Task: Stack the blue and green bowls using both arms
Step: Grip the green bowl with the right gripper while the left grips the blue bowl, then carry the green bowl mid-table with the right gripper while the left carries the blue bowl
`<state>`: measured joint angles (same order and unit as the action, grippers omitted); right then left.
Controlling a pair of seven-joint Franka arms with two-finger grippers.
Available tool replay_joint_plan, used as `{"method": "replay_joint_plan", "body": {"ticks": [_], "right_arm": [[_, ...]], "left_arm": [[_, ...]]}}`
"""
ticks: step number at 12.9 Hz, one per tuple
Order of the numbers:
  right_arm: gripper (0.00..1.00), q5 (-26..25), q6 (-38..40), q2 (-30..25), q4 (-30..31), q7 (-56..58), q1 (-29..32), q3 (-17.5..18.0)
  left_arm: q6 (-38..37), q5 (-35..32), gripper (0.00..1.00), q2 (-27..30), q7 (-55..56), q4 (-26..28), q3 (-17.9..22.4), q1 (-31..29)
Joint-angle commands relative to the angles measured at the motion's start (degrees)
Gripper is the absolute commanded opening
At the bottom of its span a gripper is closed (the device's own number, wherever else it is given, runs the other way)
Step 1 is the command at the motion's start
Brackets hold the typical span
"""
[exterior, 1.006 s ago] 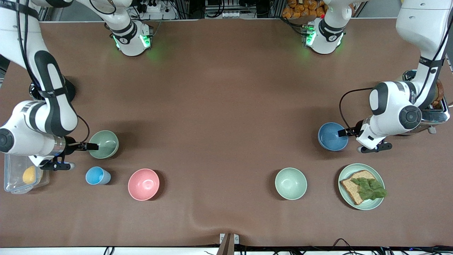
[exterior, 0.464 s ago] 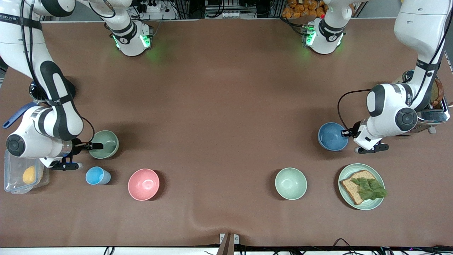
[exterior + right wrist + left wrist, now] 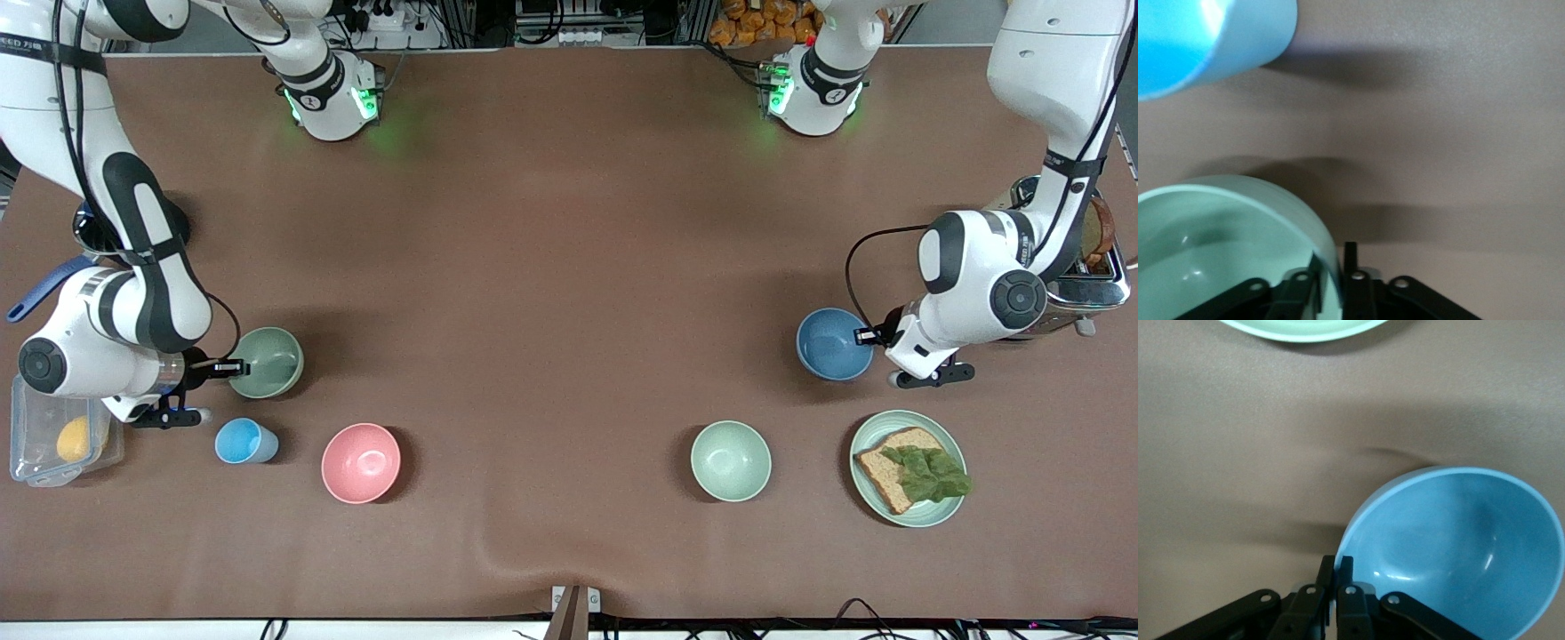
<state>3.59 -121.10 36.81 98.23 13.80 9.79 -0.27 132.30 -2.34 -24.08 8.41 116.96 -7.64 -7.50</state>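
Observation:
The blue bowl (image 3: 832, 345) is at the left arm's end of the table. My left gripper (image 3: 867, 336) is shut on its rim, one finger inside and one outside, as the left wrist view shows on the bowl (image 3: 1458, 547) at the gripper (image 3: 1337, 568). The sage green bowl (image 3: 268, 361) is at the right arm's end. My right gripper (image 3: 233, 366) is closing on its rim, which the right wrist view also shows on the bowl (image 3: 1211, 247) at the gripper (image 3: 1333, 260). I cannot tell whether either bowl is off the table.
A light-blue cup (image 3: 243, 442) and a pink bowl (image 3: 361, 462) are nearer the camera than the green bowl. A mint bowl (image 3: 731, 460) and a green plate (image 3: 861, 444) with bread are nearer than the blue bowl. A clear box (image 3: 36, 462) and a toaster (image 3: 1098, 280) are at the table ends.
My right arm has shifted toward the table's middle and the green bowl has moved slightly with it. My left arm has shifted a little and the blue bowl has moved slightly.

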Motion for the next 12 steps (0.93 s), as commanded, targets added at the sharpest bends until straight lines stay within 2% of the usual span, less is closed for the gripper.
{"method": "replay_joint_plan", "body": {"ticks": [1,6,9,12], "right_arm": [[0.0,0.45,0.69,-0.68,-0.94,0.7,0.4,1.15],[0.0,0.45,3.49,-7.35,-1.12,0.7,0.31,3.16],[0.0,0.54,5.43,-11.66,-1.2,0.53,-0.12,7.03],[0.0,0.62,4.91,-11.94,-1.99,0.0,-0.39,12.73]], "left_arm": [[-0.11,-1.09,0.0,1.49,1.69,-0.24,-1.85,0.2],[-2.92,-1.17,0.0,7.55,2.41,-0.86,-4.14,0.02],[-9.49,-1.09,0.0,10.54,2.14,-4.27,-6.33,-0.24],[-13.19,-0.74,0.0,13.27,3.54,-7.35,-9.75,-0.06]]}}
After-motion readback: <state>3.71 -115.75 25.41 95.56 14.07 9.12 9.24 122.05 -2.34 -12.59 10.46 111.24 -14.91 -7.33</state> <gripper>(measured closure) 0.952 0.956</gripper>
